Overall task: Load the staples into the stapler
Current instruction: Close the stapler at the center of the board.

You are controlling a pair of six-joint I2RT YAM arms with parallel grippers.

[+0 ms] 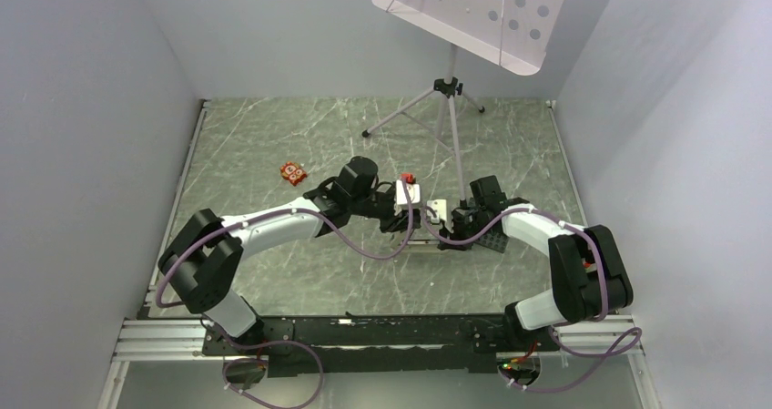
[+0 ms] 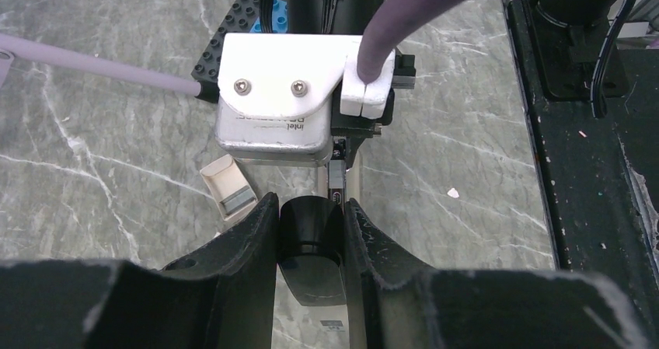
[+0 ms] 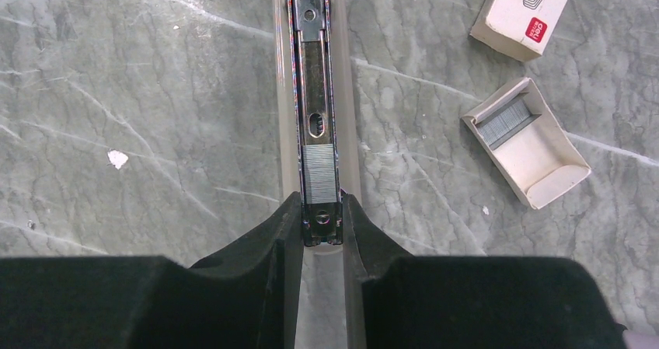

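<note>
Left fingers point(image 2: 247, 248) narrow, clamping the black lid point(image 2: 309, 232) of the stapler point(image 3: 284, 69). Staples point(image 3: 319, 175) lie in the magazine point(image 3: 315, 92), just ahead of the right fingers point(image 3: 268, 248), which pinch its end. Loading judged done. Next move: release, then close the lid squarely.

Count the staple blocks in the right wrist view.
2. One staple block lies in the stapler channel by the right tool; the other block sits in the open cardboard tray. The box may hide more.
</note>
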